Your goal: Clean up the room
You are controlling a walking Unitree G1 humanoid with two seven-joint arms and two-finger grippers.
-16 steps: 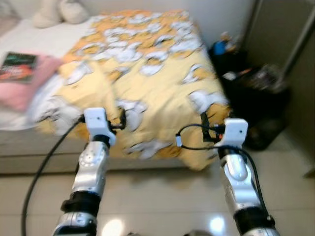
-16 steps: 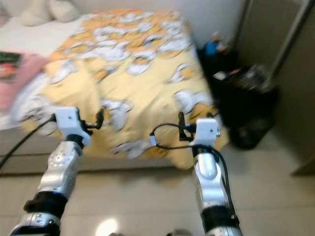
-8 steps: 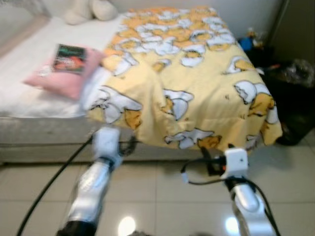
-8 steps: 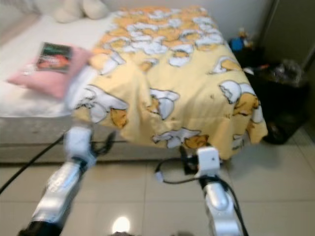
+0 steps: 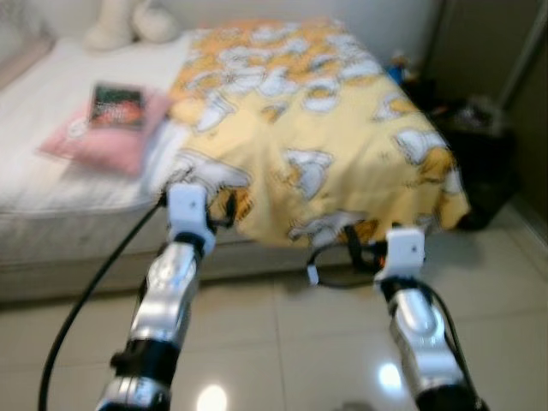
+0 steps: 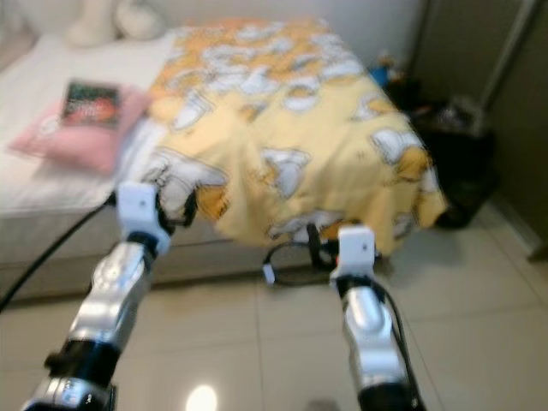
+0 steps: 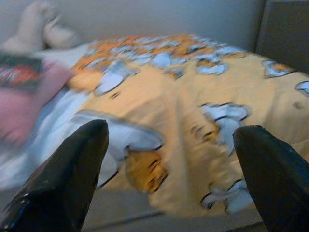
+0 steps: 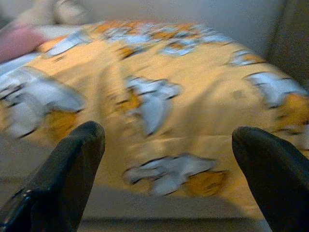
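Both end effectors are spread wide and hold nothing. The left end effector [image 7: 169,169] and right end effector [image 8: 166,169] face the yellow blanket [image 5: 317,145] draped over the bed [image 5: 51,171], touching neither.

Bed [image 5: 51,184] with white sheet; yellow patterned blanket [image 5: 317,128] over its foot end, pink pillow [image 5: 107,137] carrying a book [image 5: 118,104], plush toys [image 5: 128,21] at far end.

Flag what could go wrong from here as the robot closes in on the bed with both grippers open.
1. The blanket hangs over the bed's edge near the floor; open fingers could snag it and drag it down.
2. A black cable trails off the left arm and could catch on the bed corner.
3. The book lies loose on the pink pillow; tugging bedding may slide it off.
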